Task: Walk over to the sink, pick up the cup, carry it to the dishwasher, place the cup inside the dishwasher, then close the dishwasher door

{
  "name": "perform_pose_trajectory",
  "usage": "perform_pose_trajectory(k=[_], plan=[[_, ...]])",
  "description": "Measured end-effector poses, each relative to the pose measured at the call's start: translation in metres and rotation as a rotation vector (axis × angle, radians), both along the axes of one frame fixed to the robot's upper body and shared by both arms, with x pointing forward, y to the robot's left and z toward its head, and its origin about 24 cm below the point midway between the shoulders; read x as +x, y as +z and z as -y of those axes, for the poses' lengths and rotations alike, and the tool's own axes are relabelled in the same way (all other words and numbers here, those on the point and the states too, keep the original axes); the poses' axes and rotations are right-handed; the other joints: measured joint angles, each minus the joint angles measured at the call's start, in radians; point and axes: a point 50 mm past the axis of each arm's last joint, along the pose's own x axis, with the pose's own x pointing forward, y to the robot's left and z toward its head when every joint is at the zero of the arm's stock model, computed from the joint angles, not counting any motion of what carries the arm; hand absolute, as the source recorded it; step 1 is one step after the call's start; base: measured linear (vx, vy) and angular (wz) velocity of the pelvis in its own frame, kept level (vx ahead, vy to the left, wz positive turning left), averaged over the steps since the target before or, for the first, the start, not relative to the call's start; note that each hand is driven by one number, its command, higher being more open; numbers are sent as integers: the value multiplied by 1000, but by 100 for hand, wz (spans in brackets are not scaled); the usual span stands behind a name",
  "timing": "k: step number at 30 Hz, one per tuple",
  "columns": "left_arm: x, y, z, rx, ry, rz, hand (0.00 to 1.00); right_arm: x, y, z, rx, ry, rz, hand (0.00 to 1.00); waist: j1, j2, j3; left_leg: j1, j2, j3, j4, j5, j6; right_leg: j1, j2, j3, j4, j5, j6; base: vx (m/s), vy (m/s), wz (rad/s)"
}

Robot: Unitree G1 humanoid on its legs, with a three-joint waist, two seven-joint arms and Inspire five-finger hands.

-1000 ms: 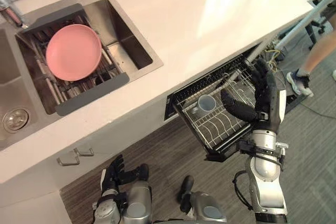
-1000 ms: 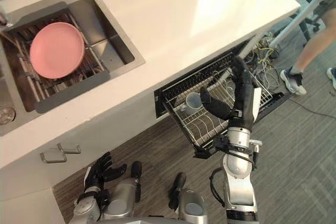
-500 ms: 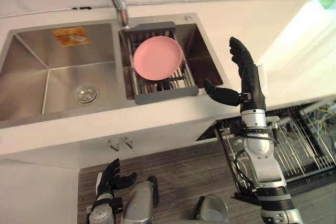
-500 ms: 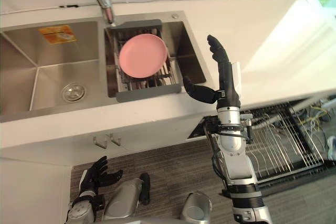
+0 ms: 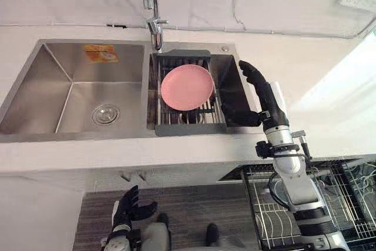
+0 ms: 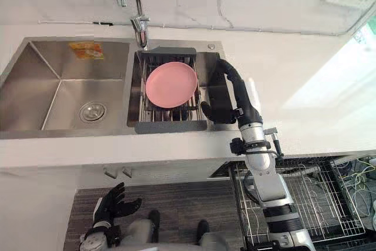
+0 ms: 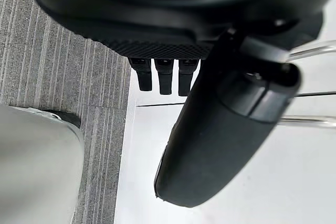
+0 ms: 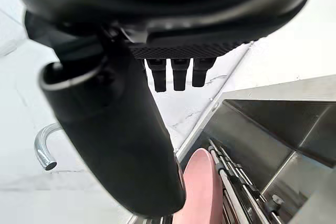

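Note:
My right hand (image 5: 262,94) is raised over the right end of the sink (image 5: 35,86), beside the drying rack. Its fingers are straight, the thumb is spread, and it holds nothing. In the right wrist view its thumb reaches down toward the pink plate (image 8: 197,188). The dishwasher's wire rack (image 5: 346,201) is pulled out below the counter at the lower right. My left hand (image 5: 130,208) hangs low over the floor, open and empty, with its fingers (image 7: 164,76) relaxed.
A pink plate (image 5: 187,87) stands in a grey drying rack (image 5: 189,127) in the right basin. The faucet (image 5: 154,5) rises behind it. The left basin has a drain (image 5: 106,113). White counter (image 5: 329,98) runs to the right. Cabinet handles (image 5: 132,176) sit under the sink.
The view has swung from the dishwasher rack, where a cup sat, over to the sink. My right hand went from above that rack to above the sink's right end, still open.

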Motion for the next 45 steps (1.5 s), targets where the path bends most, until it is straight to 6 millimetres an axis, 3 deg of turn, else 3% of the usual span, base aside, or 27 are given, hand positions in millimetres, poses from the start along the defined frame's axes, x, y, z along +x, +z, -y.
perform_pose_trajectory(k=[10,22,29,45], plan=[[0,-1,0,-1,0,-9,90,-2,-3,-1,-16,-14,-5,90,-5,0,0,6,-3,0,-19,12,-1,0,-9,-7,-2,2,3,0,0,1],[-5,-6,-8,3,35,-49,90,0,-17,9,-114,-77,-63,90,-5,-26,-17,89,1,55,-251,118,0,1,-25,-77,-6,10,16,-18,-23,11],[-9,-7,-14,5,65,-60,90,13,-7,11,-210,-75,-37,90,-1,-26,-17,94,0,51,-284,149,-2,-3,-24,-105,-15,28,19,3,6,2],[2,-4,-14,3,65,-33,90,46,10,-8,-365,15,-27,90,25,-26,-5,42,-2,19,-260,158,3,-22,-23,-143,-25,41,14,-10,1,6]])
